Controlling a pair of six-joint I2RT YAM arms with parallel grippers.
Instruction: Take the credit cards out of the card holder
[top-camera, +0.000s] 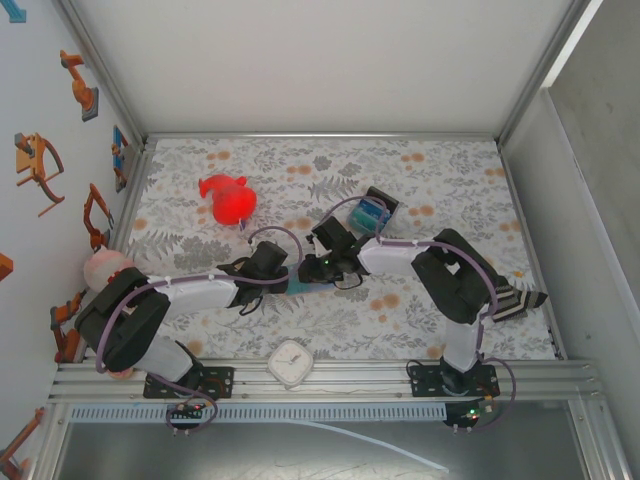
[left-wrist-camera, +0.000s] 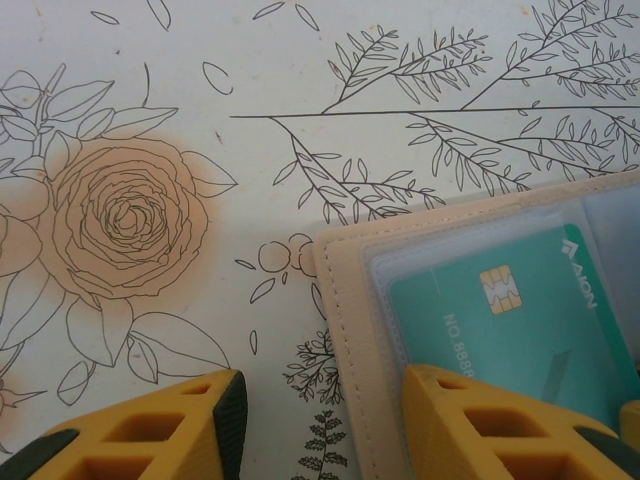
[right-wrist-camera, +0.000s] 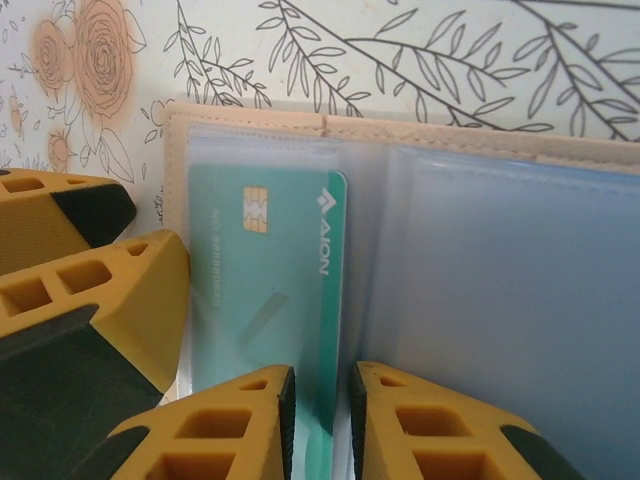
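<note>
The tan card holder (left-wrist-camera: 345, 300) lies open on the floral cloth, its clear sleeves facing up (right-wrist-camera: 250, 125). A teal credit card (left-wrist-camera: 500, 310) with a gold chip sits inside the left sleeve (right-wrist-camera: 265, 280). My left gripper (left-wrist-camera: 322, 400) is open and straddles the holder's left edge, with one finger on the holder and the other over the cloth. My right gripper (right-wrist-camera: 322, 390) has its jaws a narrow gap apart over the card's lower right edge, and neither pad visibly touches it. In the top view both grippers, left (top-camera: 283, 283) and right (top-camera: 318, 268), meet over the holder (top-camera: 300, 288).
A red toy (top-camera: 228, 200) lies at the back left. A black-edged blue-and-teal block (top-camera: 372, 212) sits behind the right gripper. A white round clock (top-camera: 291, 362) rests at the near edge, a striped object (top-camera: 515, 298) at the right, and a doll head (top-camera: 105, 268) at the left.
</note>
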